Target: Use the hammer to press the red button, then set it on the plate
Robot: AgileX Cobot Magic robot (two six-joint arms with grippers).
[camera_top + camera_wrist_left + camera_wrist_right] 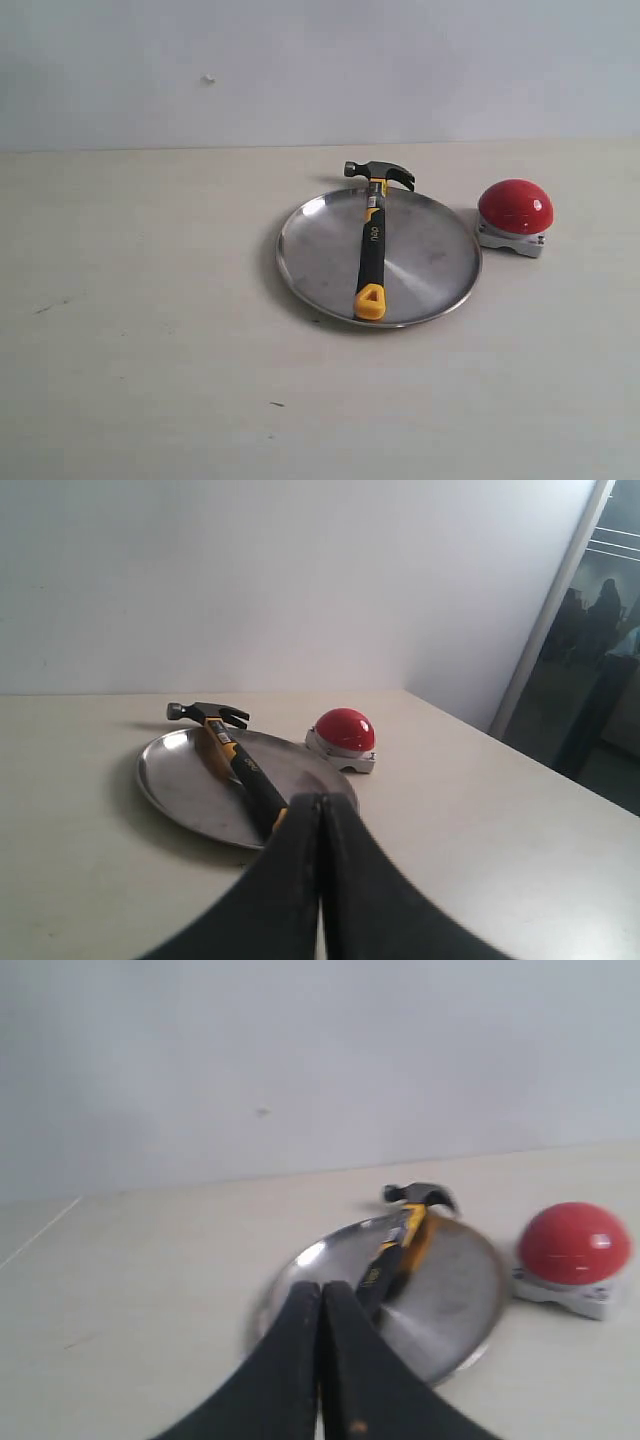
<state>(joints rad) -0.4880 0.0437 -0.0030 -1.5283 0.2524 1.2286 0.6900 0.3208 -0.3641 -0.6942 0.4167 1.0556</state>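
Observation:
The hammer (371,250) lies across the silver plate (430,262), its dark head over the far rim and its yellow end near the front rim. Just right of the plate, the red button (515,206) sits on its grey-white base. The exterior view shows neither gripper. In the left wrist view my left gripper (321,802) is shut and empty, held back from the plate (180,780), hammer (235,765) and button (345,730). My right gripper (322,1290) is shut too, empty, short of the plate (455,1290), hammer (395,1250) and button (575,1243).
A pale table (150,330) stretches around the plate, with a white wall (300,70) behind it. The left wrist view shows the table's right edge (560,790) and a dark glass opening (600,660) beyond it.

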